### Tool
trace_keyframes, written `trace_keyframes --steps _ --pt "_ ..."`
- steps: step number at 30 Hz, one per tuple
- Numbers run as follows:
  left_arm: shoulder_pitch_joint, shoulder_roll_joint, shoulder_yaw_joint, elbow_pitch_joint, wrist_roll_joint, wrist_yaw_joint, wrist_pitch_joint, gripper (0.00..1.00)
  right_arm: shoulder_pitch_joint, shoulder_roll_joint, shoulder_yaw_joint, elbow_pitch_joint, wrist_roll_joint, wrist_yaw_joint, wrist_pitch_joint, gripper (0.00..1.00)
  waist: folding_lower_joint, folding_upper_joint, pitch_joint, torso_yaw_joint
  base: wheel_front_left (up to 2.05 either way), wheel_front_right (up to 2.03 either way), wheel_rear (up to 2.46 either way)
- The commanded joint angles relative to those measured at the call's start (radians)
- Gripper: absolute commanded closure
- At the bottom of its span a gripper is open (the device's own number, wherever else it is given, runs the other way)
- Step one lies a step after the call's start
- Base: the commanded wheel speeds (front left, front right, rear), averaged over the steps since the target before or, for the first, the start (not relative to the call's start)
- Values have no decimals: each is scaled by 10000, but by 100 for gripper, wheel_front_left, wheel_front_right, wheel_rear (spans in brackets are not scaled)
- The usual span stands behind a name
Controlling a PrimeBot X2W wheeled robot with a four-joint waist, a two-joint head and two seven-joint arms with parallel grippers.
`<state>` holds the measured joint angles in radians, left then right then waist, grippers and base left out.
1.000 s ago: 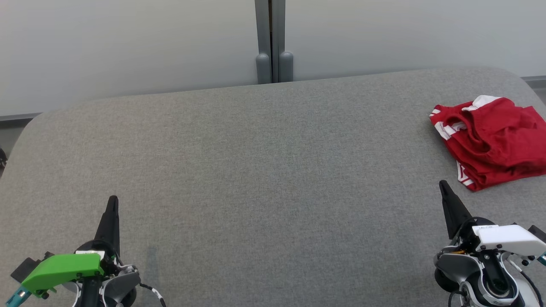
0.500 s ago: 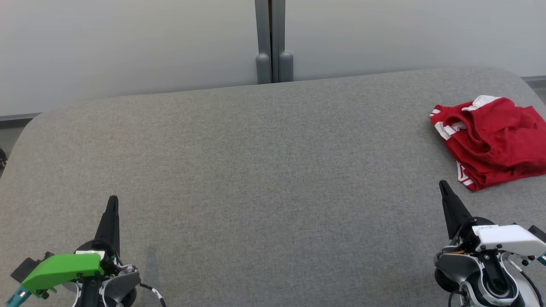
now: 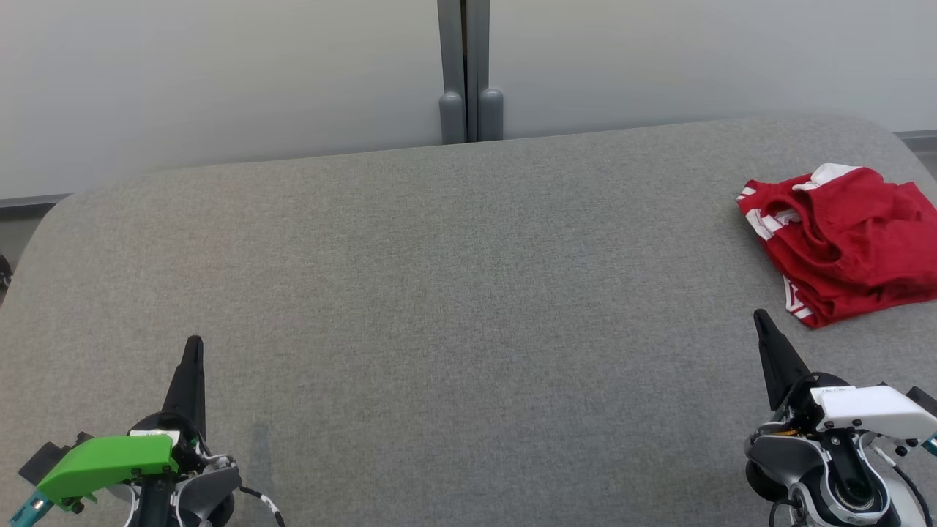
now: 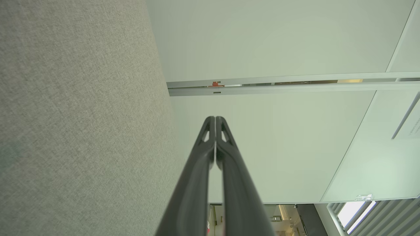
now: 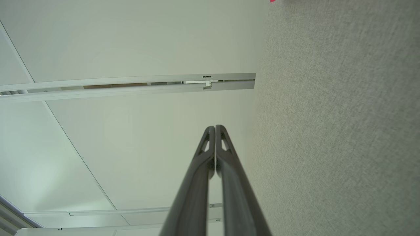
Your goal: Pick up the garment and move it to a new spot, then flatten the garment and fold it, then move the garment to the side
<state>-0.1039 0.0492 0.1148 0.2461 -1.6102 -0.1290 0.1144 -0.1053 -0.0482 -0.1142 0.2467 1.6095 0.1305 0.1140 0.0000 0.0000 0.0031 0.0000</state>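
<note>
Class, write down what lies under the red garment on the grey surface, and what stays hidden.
The red garment rests on the grey fabric surface, which shows around its edges. The patch beneath its crumpled folds is covered, so anything there cannot be seen.

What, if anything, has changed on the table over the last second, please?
Nothing has visibly changed. The red garment lies bunched at the far right of the grey table, as before. The left gripper and the right gripper remain shut and empty near the front edge, neither touching the garment.
</note>
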Motion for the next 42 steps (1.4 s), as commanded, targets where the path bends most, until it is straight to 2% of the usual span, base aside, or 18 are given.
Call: trace_keyframes --steps 1,42 --pt "-98 16 24 -18 -48 -60 31 100 -55 -37 -14 -47 65 4 35 100 0 0 0 0 0 0 0" --pt "-97 16 21 -20 -49 -60 28 100 -55 -38 -13 -47 67 4 34 100 0 0 0 0 0 0 0"
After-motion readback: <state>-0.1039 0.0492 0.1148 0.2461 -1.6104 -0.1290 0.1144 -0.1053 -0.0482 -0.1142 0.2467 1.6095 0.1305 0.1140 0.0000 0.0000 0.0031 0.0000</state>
